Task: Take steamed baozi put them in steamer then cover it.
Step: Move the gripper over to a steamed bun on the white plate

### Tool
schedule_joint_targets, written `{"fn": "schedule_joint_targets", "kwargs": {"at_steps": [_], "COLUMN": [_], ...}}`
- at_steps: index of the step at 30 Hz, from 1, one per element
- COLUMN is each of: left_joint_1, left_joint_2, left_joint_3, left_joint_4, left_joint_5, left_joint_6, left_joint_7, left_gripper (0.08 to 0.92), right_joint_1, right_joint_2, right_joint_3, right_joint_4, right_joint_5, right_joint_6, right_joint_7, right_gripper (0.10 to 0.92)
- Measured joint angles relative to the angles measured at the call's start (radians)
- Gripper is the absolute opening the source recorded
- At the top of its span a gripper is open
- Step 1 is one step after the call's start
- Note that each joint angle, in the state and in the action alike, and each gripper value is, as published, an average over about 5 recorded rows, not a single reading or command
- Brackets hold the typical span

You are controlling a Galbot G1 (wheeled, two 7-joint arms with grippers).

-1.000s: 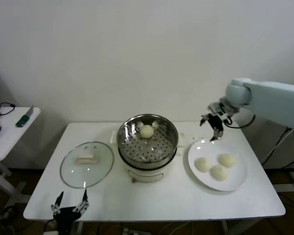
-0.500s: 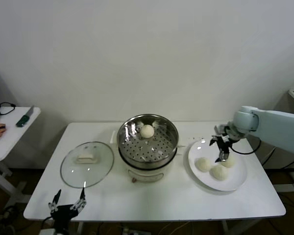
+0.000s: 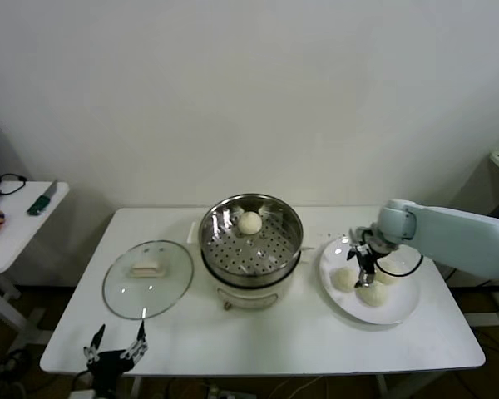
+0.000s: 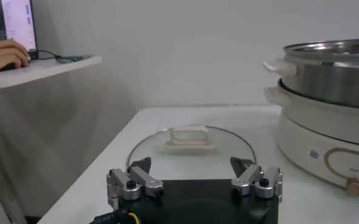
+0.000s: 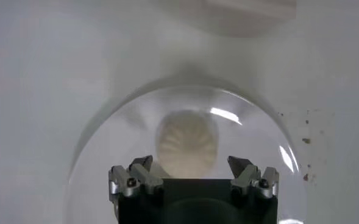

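- A white table (image 3: 258, 349) stands against a plain white wall; a side table (image 3: 17, 224) is at the left.
- The right arm reaches in from the right, wrist bent down; the right gripper (image 3: 364, 270) hangs jaws wide over the plate (image 3: 399, 312), above a bun (image 5: 187, 143), holding nothing.
- Three buns (image 3: 371, 293) lie on the plate; one bun (image 3: 249, 222) sits in the steamer (image 3: 250, 241).
- The lid (image 3: 147, 278) lies flat left of the steamer.
- The left gripper (image 3: 115, 349) waits at the table's near edge, jaws wide, empty.
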Motion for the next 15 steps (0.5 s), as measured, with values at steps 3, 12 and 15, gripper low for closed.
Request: {"fn": "schedule_joint_targets", "kwargs": {"at_steps": [3,12,15], "left_joint_1": [0.002,0.001,-0.002], "left_joint_2": [-0.001,-0.001,-0.001], "left_joint_3": [-0.001,-0.003,-0.002], "left_joint_4": [0.003,0.007,0.009], "left_joint_5": [0.0,0.0,0.0], "left_joint_6": [-0.001,-0.002,-0.002], "left_joint_7": [-0.002,-0.003,-0.004], "left_gripper": [0.823,0.823,0.823], "right_joint_1": [-0.024,-0.068,-0.08], "right_joint_2": [0.018,0.042,0.05], "right_joint_3": [0.013,0.031,0.041], "right_joint_4": [-0.021,-0.061,-0.073], "right_joint_5": [-0.01,-0.028,-0.032], "right_joint_6": [-0.006,-0.013,-0.013], "right_joint_7": [0.004,0.005,0.009], "right_gripper": [0.823,0.807,0.788]}}
